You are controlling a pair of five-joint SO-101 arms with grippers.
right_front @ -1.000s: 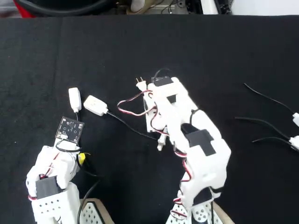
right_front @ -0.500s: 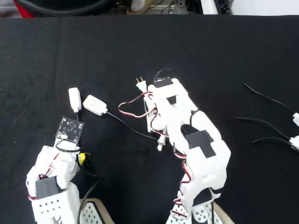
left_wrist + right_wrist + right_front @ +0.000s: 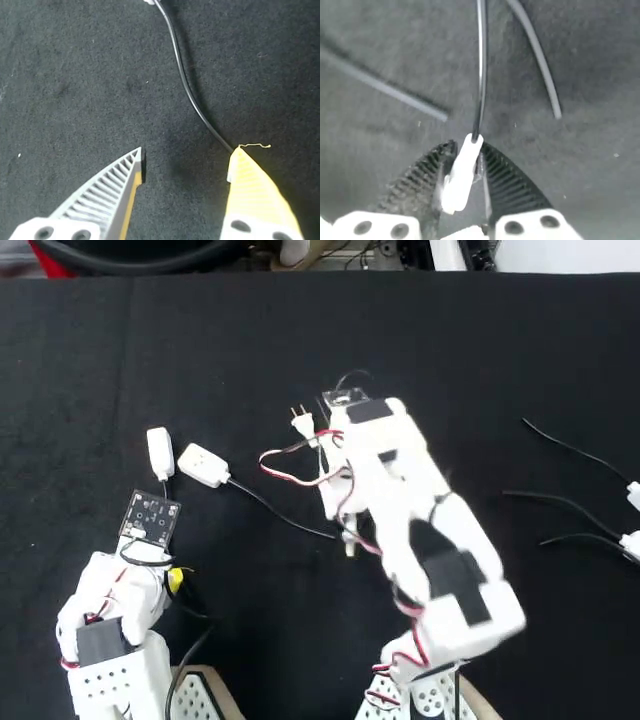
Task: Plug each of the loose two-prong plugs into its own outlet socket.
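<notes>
My right gripper (image 3: 467,147) is shut on a white plug (image 3: 461,175), whose thin black cable (image 3: 480,65) runs away over the black cloth. In the high view the right arm (image 3: 400,500) bends over the table's middle. A white two-prong plug (image 3: 302,421) shows beside its far end; I cannot tell if it is the held one. Two white outlet sockets (image 3: 160,452) (image 3: 203,465) lie ahead of the left arm (image 3: 110,620). My left gripper (image 3: 189,150) stands open just above the cloth, a black cable (image 3: 187,95) ending by its yellow finger (image 3: 250,190).
Two more white plugs (image 3: 632,496) (image 3: 630,544) with black cables lie at the table's right edge. A socket cable (image 3: 275,510) crosses the cloth towards the right arm. Two loose cable ends (image 3: 540,65) (image 3: 385,87) lie near the held plug.
The right arm has swung and leaned to the right, its lower links shifting down-right. The two-prong plug beside it has hardly moved. The left arm has stayed still.
</notes>
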